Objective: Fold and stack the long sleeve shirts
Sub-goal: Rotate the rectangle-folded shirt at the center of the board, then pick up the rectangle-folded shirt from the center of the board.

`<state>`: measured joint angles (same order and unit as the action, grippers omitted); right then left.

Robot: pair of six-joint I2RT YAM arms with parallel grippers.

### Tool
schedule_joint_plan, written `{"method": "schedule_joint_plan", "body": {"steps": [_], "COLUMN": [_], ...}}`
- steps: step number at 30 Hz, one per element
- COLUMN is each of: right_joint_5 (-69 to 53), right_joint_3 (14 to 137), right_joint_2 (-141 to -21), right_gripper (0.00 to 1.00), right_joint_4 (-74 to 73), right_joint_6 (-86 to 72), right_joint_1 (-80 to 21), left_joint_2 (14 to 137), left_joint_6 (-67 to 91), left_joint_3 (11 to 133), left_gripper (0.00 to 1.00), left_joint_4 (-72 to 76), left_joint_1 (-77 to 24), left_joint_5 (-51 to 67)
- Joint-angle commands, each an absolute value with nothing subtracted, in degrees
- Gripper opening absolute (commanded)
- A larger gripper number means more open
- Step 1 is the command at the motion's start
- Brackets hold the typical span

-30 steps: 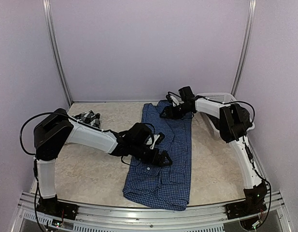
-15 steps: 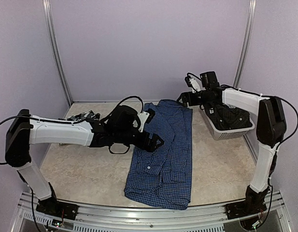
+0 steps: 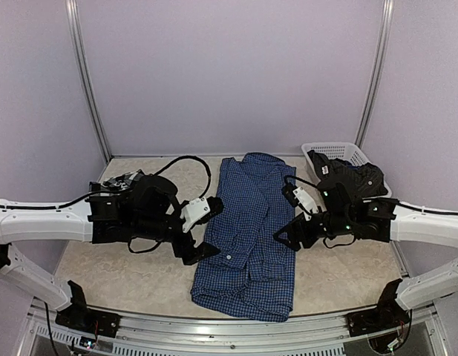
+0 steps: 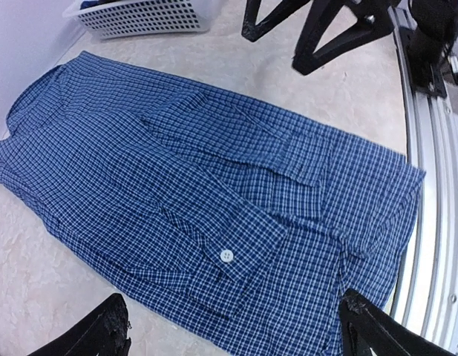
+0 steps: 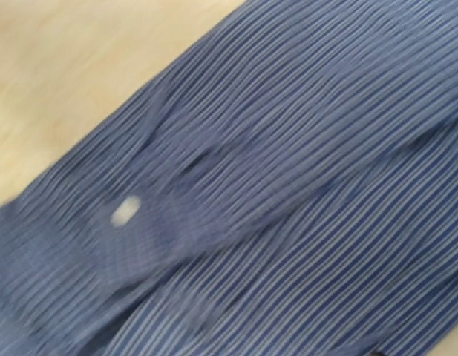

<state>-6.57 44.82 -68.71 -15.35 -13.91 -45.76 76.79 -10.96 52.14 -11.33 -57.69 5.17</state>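
Note:
The blue fine-check shirt [image 3: 251, 230] lies lengthwise on the table with its collar at the far end and its sleeves folded over the body. It fills the left wrist view [image 4: 214, 185], where a buttoned cuff faces up. It shows as a blur in the right wrist view [image 5: 288, 185]. My left gripper [image 3: 201, 254] is open and empty above the shirt's left edge [image 4: 232, 315]. My right gripper [image 3: 283, 239] hovers at the shirt's right edge, jaws apart and empty [image 4: 288, 37]. The black-and-white plaid shirt [image 3: 127, 180] lies bunched at the far left, mostly hidden by my left arm.
A white plastic basket [image 3: 326, 150] with dark clothing in it stands at the far right; it also shows in the left wrist view [image 4: 139, 15]. The metal rail [image 3: 214, 326] runs along the near table edge. Bare table lies on both sides of the shirt.
My left arm has drawn back off the shirt to its left edge. My right arm has swung from the collar by the basket down to the shirt's right edge. The shirt lies still.

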Motion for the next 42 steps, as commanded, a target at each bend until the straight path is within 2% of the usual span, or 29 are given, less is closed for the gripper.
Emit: {"method": "schedule_joint_plan", "body": {"steps": [1,8,16,25,35,40,42], "right_joint_5": [-1.83,3.8,10.13,12.07,15.08,14.13,14.12], "right_joint_3": [38.08,32.03,33.3,34.79,34.93,34.95,35.33], "right_joint_2": [-62.32,-60.85,-72.41,-76.36,-74.81,-76.77,-78.55], "right_gripper": [0.74,0.72,0.74,0.73,0.78,0.77,0.75], "right_joint_4": [-17.76,-18.59,-19.81,-23.98,-27.92,-27.43,-27.34], "right_joint_6": [-21.18,-31.23,-35.8,-35.4,-36.19,-35.6,-35.21], "right_joint_1": [-54.06,-70.1,-85.4,-86.66,-84.63,-82.99,-82.8], "left_joint_2": [75.75,79.25,81.38,82.32,86.63,88.53,88.92], "left_joint_6": [-22.29,-26.76,-29.24,-30.91,-30.55,-30.07,-29.93], "left_joint_3": [48.07,44.19,39.66,37.43,38.98,39.93,40.38], "left_gripper": [0.92,0.89,0.9,0.78,0.75,0.64,0.56], "left_joint_4": [-15.48,-15.2,-14.56,-10.55,-9.94,-11.39,-12.1], "left_joint_1": [-58.51,-60.96,-66.14,-66.72,-66.48,-65.47,-65.01], "left_joint_5": [4.95,9.89,13.71,8.91,5.23,7.21,8.07]}}
